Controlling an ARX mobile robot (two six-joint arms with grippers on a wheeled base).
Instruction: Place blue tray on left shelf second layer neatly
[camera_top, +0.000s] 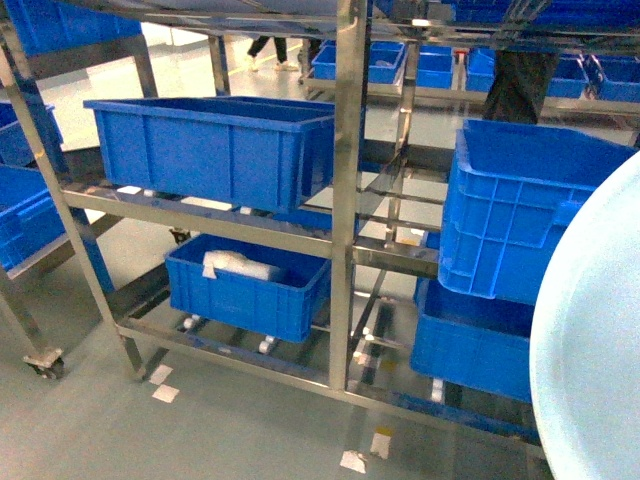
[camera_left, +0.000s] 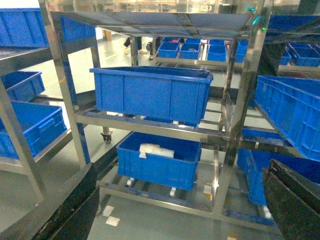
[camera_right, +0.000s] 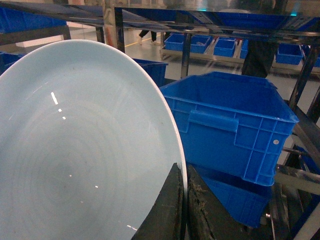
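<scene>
At about 4 o'clock in the head view, the tray (camera_top: 590, 340) is held up on edge, well short of the shelf (camera_top: 200, 215). In the right wrist view its rim is pinched between the closed jaws of the right gripper (camera_right: 184, 205), the dish standing nearly upright. Of the left gripper (camera_left: 170, 210) only dark finger edges are seen at 7 and 4 o'clock, set wide apart with nothing between them.

The second layer is largely filled by a crate (camera_top: 215, 145) at 10 o'clock, so the tray is best levelled before it is carried across, then guided to whatever free rail is found beside the crate; little room is judged to be left. A tilted rim could be caught on the post (camera_top: 345, 200).

That crate's contents cannot be seen. In the lower crate (camera_top: 245, 285), at 7 o'clock, a white wrapped bundle (camera_top: 235, 266) is lying.
</scene>
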